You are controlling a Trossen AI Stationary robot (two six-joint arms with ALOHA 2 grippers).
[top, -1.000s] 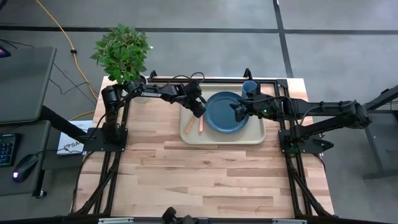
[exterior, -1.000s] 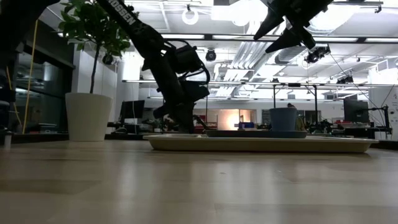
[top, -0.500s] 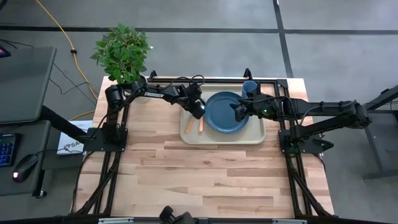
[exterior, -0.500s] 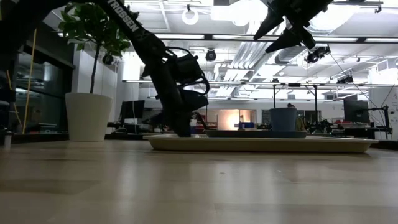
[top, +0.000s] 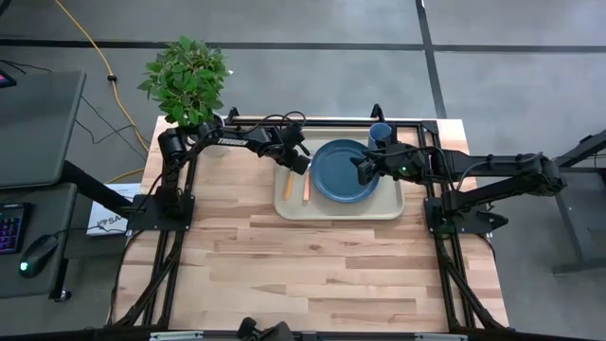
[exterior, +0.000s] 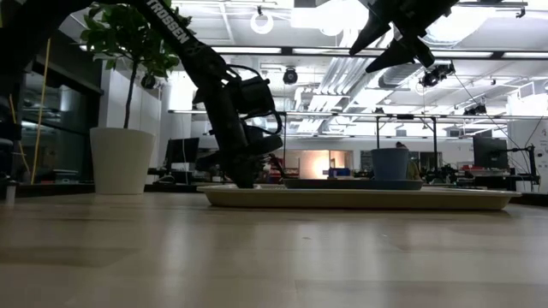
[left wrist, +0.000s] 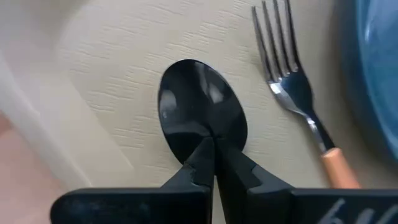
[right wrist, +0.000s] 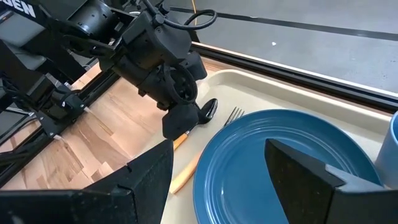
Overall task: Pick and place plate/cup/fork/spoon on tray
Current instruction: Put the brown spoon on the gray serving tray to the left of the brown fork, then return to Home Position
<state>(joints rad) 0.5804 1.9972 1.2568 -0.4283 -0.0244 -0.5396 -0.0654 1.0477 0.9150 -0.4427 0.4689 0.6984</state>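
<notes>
The beige tray (top: 388, 210) lies at the table's far middle. On it are the dark blue plate (top: 346, 172), the light-blue cup (top: 380, 134) at the far right corner, the orange-handled fork (top: 305, 187) and the spoon (left wrist: 202, 112). The fork and spoon lie side by side left of the plate. My left gripper (top: 302, 166) is low over the tray's left part, shut at the spoon's neck. My right gripper (top: 361, 171) hangs open, high above the plate's right part (right wrist: 292, 174). My left gripper rests its two closed fingertips on the spoon's neck (left wrist: 211, 138), where the bowl meets the handle. The fingers come from above, slanting down. The spoon's bowl (right wrist: 208, 110) lies on the tray floor. The handle (right wrist: 181, 142) is mostly hidden under the fingers.
A potted plant (top: 187, 80) stands at the table's far left corner. The fork's tines (left wrist: 277, 37) lie close beside the spoon's bowl. The plate's rim (left wrist: 367, 74) is just past the fork. The near half of the wooden table (top: 312, 275) holds nothing.
My left gripper has shifted a little toward the table's far left while staying low over the tray and shut. The spoon's orange handle now shows flat on the tray beside the fork.
</notes>
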